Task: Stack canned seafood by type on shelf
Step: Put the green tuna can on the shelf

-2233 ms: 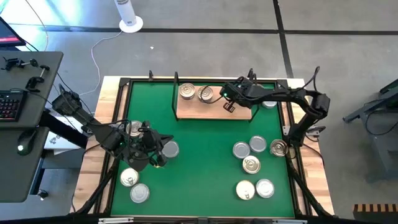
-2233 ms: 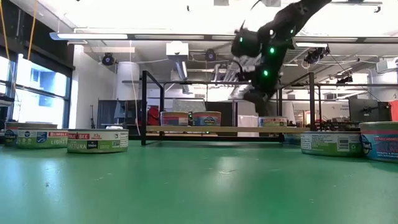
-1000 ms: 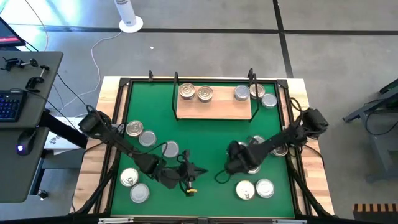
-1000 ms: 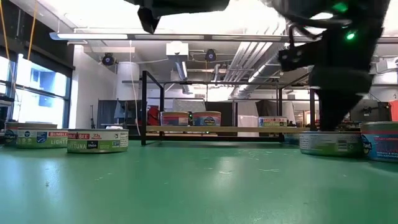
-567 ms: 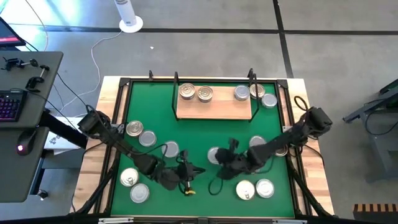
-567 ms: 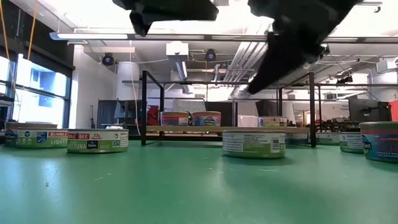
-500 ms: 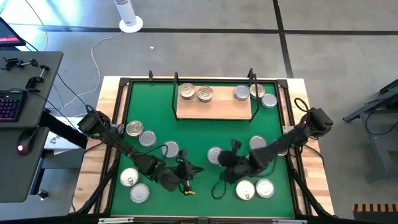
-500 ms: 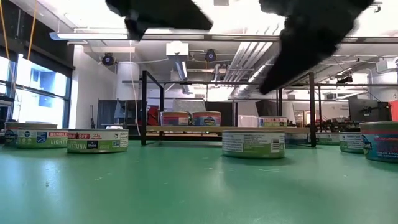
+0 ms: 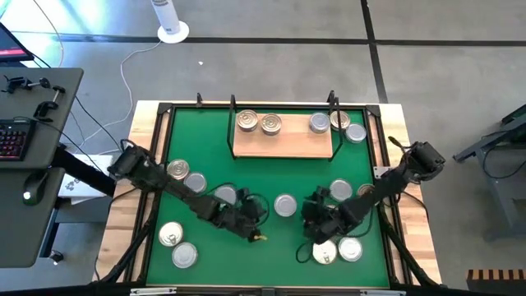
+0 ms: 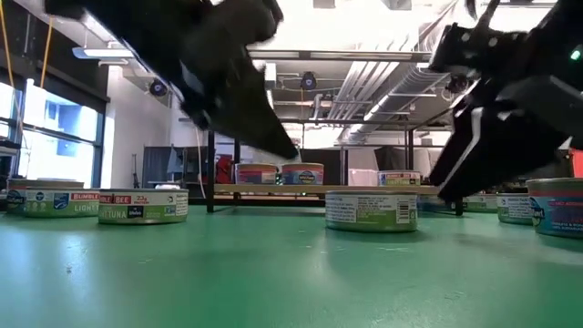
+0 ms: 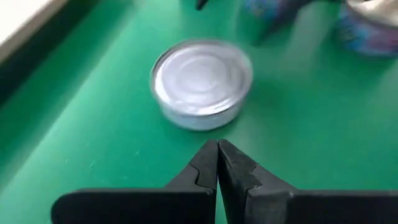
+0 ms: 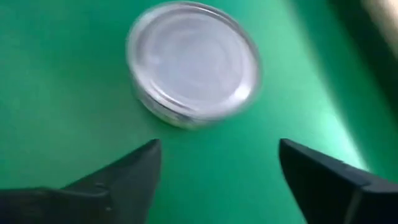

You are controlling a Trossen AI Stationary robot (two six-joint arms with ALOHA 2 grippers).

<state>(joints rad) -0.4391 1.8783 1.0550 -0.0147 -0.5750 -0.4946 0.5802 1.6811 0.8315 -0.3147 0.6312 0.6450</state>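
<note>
A green mat (image 9: 271, 177) covers the wooden table (image 9: 419, 222); a grey desk (image 9: 33, 164) holds a keyboard (image 9: 10, 138).

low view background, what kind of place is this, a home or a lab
Most likely a lab or industrial workspace, not a home. The low view shows exposed ceiling pipes and long strip lights, and the high view shows a bare concrete floor and a desk with a keyboard beside the table.

Two matte black arms (image 9: 177, 189), black tapered jaws.
</note>
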